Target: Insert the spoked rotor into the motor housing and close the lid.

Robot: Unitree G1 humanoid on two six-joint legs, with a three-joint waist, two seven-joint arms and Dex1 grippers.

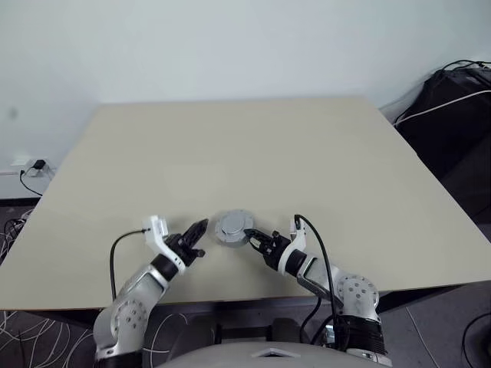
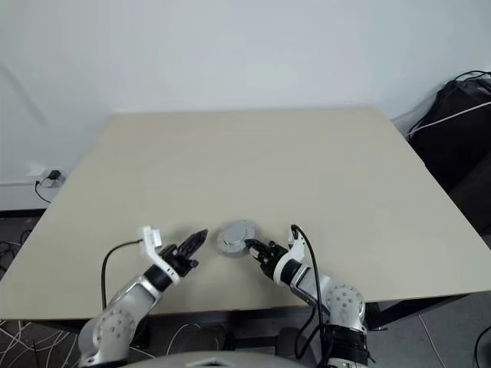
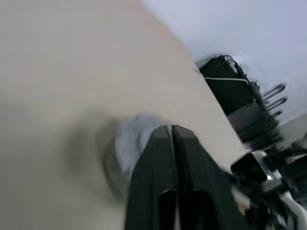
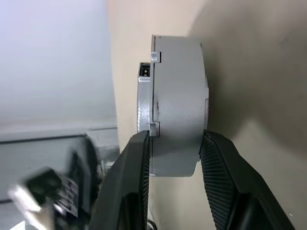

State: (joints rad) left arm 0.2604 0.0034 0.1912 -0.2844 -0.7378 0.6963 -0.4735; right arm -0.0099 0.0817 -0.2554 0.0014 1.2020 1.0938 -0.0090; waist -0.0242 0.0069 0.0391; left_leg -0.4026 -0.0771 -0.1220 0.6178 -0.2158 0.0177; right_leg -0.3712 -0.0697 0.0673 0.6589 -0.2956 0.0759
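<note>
We saw a wide beige bench (image 1: 253, 161) against a pale wall, with a black bag (image 1: 453, 115) and cables on the floor off its far right corner, and a socket with a plug low on the wall to the left.

Near the bench's near edge, about midway across, was the motor housing (image 1: 232, 228), its plain grey outside showing. The lid (image 4: 145, 103) was on it, a thinner grey disc seated against the thicker body with small notched tabs along the seam. The assembly was closed, so we could not see what was inside it. In the head views it was held roughly level just above the bench, its round face with a raised centre turned upward, so its axis ran up and down and it had no long side to speak of.

The right claw (image 1: 253, 241) came in from the near right, and its two ribbed black fingers (image 4: 220, 177) were clamped on the housing, one on each flat face, at the disc's edge.

The left claw (image 1: 198, 228) was just left of the housing, pointing toward it. In the left wrist view its fingers (image 3: 158, 177) lay together with only a thin line between them, holding nothing, the grey disc blurred just beyond their tips.
</note>
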